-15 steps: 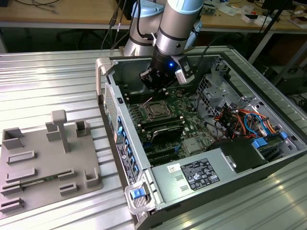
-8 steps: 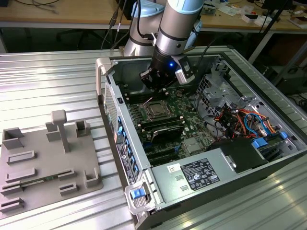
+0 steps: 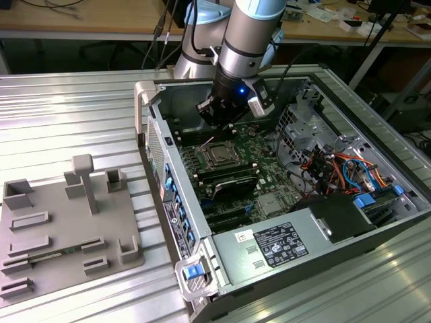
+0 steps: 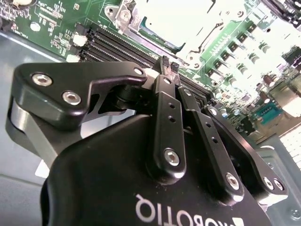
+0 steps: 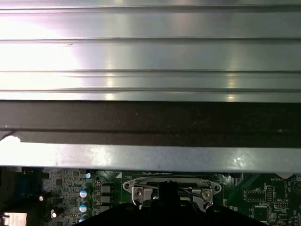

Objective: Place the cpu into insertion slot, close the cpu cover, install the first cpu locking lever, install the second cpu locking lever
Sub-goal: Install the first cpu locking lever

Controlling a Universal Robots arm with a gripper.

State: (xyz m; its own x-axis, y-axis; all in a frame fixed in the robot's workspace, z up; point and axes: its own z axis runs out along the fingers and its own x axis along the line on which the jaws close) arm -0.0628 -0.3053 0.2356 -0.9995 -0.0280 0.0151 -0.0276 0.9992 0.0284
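Observation:
In the exterior view the open computer case (image 3: pixel 151 108) holds the green motherboard. The insertion slot (image 3: pixel 219 157) lies at the board's middle, with the silvery cpu (image 3: pixel 221 155) seated in it. The thin silver cpu cover (image 3: pixel 231 163) lies flat around the chip. A thin wire lever (image 3: pixel 207 142) slants up at the slot's far corner. My gripper (image 3: pixel 217 116) hangs just beyond the slot, above that lever. In the second wrist view its black fingertips (image 4: pixel 163 63) are pressed together, gripper (image 4: pixel 168 64) shut, over the black memory slots beside the bright slot (image 4: pixel 174 23).
A grey fixture plate (image 3: pixel 67 229) with blocks lies on the ribbed metal table at the exterior view's left. Cables and blue connectors (image 3: pixel 350 168) crowd the case at that view's right, beside the power supply (image 3: pixel 283 242). The case wall (image 5: pixel 150 155) runs close behind the slot.

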